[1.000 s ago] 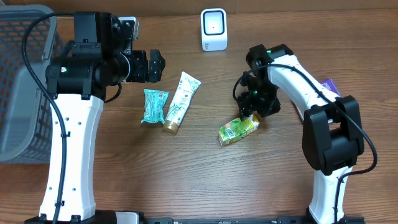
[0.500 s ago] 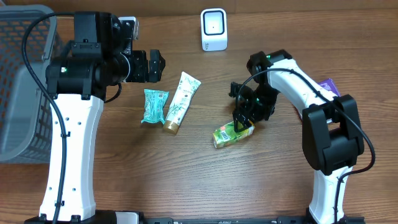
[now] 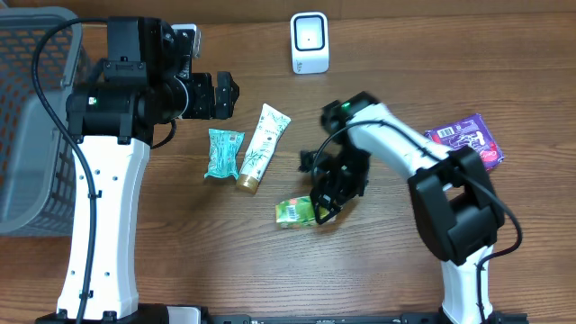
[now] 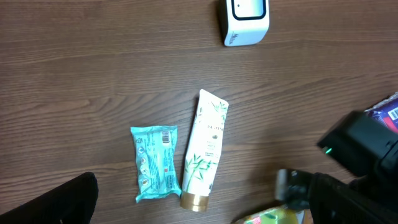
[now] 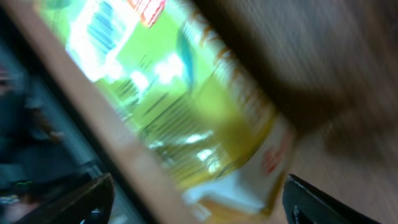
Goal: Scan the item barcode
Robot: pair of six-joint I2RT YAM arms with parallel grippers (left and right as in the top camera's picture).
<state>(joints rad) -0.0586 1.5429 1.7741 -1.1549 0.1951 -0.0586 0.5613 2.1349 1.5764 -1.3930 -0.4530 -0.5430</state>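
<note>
Green carton (image 3: 295,212): slid leftward under my right gripper (image 3: 322,211); no nearer scanner (image 3: 309,42).
Jaws: stood apart astride carton; hold uncertain.
Scan: judged still pending.

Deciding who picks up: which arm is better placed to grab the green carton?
Right. The right gripper sits at the green carton, straddling it; the left gripper hangs open far off, beyond the teal packet.

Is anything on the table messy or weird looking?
The green box lies tipped on its side right at the right claw, slanted instead of standing up. The purple packet far to the right sits crooked too. Nothing looks spilled or broken.
</note>
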